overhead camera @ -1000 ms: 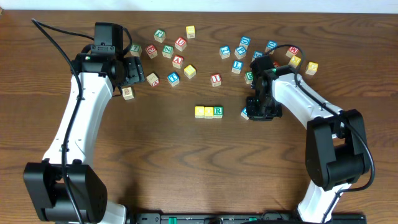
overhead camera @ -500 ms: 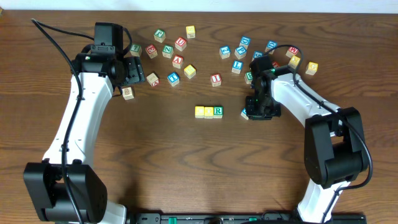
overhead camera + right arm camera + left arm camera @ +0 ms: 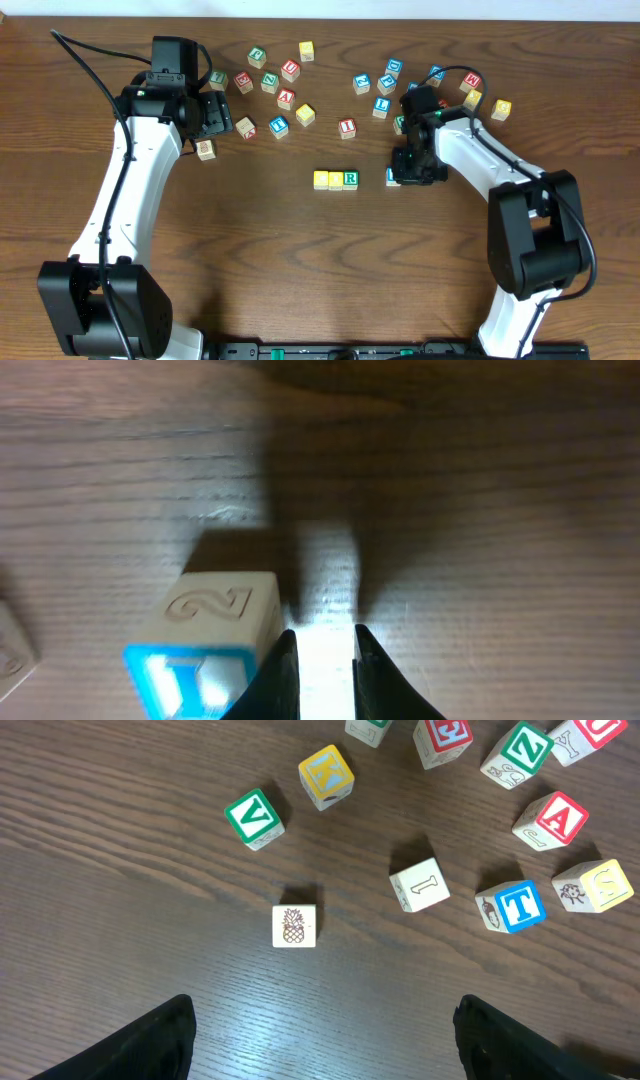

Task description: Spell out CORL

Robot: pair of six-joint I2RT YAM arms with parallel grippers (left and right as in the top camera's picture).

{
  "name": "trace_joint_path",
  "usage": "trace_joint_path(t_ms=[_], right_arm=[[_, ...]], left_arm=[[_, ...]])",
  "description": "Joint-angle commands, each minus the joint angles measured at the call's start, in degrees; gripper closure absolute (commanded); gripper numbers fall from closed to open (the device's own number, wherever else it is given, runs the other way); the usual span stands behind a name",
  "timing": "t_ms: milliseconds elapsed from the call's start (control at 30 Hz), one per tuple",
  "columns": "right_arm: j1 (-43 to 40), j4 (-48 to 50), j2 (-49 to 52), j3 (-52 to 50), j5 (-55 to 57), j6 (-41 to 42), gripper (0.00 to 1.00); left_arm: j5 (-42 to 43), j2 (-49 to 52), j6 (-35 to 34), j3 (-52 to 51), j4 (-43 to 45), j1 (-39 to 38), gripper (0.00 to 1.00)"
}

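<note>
Both arms are built of smooth white shell links joined by bulky black joint housings, the largest near the bases. The left arm (image 3: 125, 190) has a thin black cable (image 3: 100, 85) curving along it and a black box-shaped camera (image 3: 172, 52) at its wrist. The right arm (image 3: 480, 155) has a black cable arching over its wrist. The left hand (image 3: 325, 1045) and the right hand (image 3: 320, 675) have matte black fingers (image 3: 275, 685).

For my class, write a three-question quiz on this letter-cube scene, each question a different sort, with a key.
1. True or false: the green R cube stands right beside a yellow cube.
2. The left end effector is: A) open B) shut on a cube C) out of view.
3. Fill in: the right end effector is nearly shut; the blue-faced cube lies ___ it, not gripped.
Key: 1 true; 2 A; 3 beside.
</note>
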Motion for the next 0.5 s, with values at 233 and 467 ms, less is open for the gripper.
trace_joint_path(t_ms=[233, 467], right_arm=[[-0.1, 3.4, 5.3, -0.2, 0.5, -0.3, 0.91], [-0.2, 3.8, 5.2, -0.1, 0.5, -0.7, 0.92]], left_arm=[[-0.5, 0.2, -0.5, 0.5, 0.2, 0.1, 0.18], [-0.5, 0.1, -0.5, 0.5, 0.2, 0.1, 0.18]])
